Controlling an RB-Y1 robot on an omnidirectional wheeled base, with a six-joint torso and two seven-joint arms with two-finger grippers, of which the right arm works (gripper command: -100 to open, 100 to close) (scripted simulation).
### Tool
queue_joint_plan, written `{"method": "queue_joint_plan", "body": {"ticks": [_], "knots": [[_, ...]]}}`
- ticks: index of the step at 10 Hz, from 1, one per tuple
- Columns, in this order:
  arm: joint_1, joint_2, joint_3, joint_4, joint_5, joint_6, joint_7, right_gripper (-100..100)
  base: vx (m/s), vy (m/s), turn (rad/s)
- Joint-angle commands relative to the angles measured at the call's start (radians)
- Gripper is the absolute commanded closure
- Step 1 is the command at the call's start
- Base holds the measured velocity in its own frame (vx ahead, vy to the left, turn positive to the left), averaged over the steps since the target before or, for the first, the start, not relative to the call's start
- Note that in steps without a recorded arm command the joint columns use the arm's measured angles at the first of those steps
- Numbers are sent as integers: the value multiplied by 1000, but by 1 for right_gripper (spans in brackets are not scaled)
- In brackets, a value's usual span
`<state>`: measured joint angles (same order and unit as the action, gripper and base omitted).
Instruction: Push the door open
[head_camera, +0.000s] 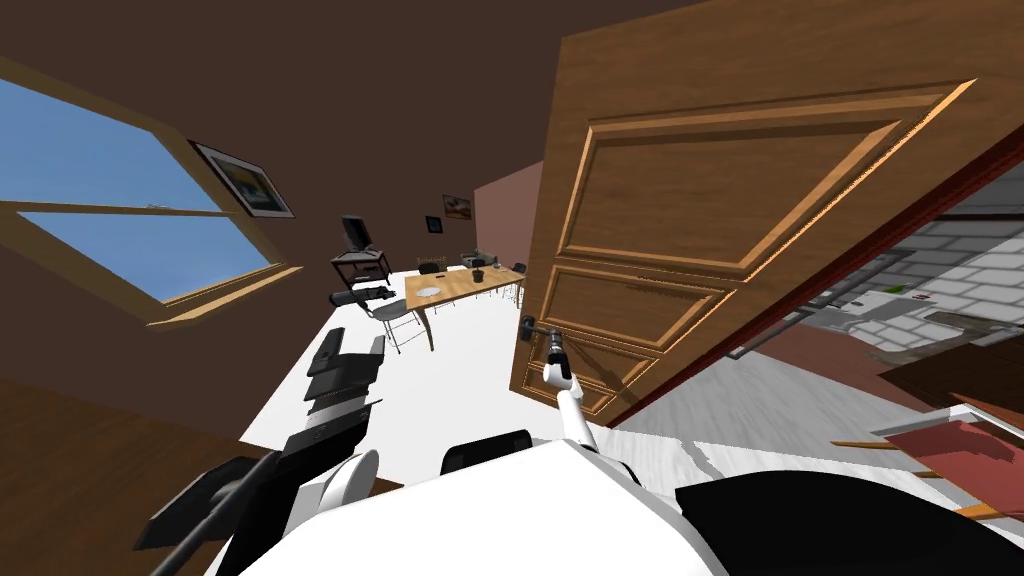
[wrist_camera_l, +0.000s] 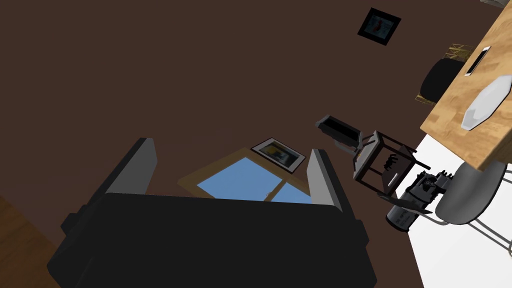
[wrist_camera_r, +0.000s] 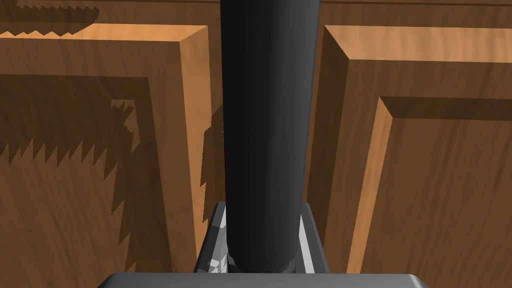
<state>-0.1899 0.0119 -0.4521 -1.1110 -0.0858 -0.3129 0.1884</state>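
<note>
Door: the wooden panelled door (head_camera: 720, 200) stands partly open, ahead on my right.
Handle: the dark lever handle (wrist_camera_r: 267, 125) sits near the door's free edge.
Right: the right gripper (wrist_camera_r: 262, 220) is clamped on the handle, fingers pressing its sides.
Left: the left gripper (wrist_camera_l: 232, 165) is spread and empty, well apart from the door.

1. I'm looking at a window (head_camera: 140, 235) showing blue sky in the brown wall on the left, with a framed picture (head_camera: 245, 180) hanging just beside it.
2. A wooden table (head_camera: 465, 283) is standing on the white floor (head_camera: 450, 390) across the room, carrying a white plate (head_camera: 428, 291) and a small dark pot (head_camera: 479, 275).
3. A grey chair (head_camera: 392, 312) is sitting at the table's near end.
4. A dark stand (head_camera: 360, 265) is holding up a monitor (head_camera: 355, 232) by the wall, and a dark machine (head_camera: 362, 295) is lying on the floor near it.
5. A small picture (head_camera: 457, 206) is hanging on the far wall.
6. White brickwork (head_camera: 960, 270) is showing on the right.
</note>
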Motion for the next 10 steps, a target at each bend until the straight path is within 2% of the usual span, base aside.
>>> {"method": "queue_joint_plan", "body": {"ticks": [1,4,8,9,10], "knots": [[-2,1,-31,-14,-8,1,15,100,137,83,-61],[-15,23,-62,-2,-17,-3,38,100,140,131,-71],[-22,37,-78,4,-21,-5,50,100,93,140,-14],[-15,22,-92,7,-23,-9,49,100,24,39,-72],[-12,10,-94,7,-29,-9,55,100,21,-126,-74]]}}
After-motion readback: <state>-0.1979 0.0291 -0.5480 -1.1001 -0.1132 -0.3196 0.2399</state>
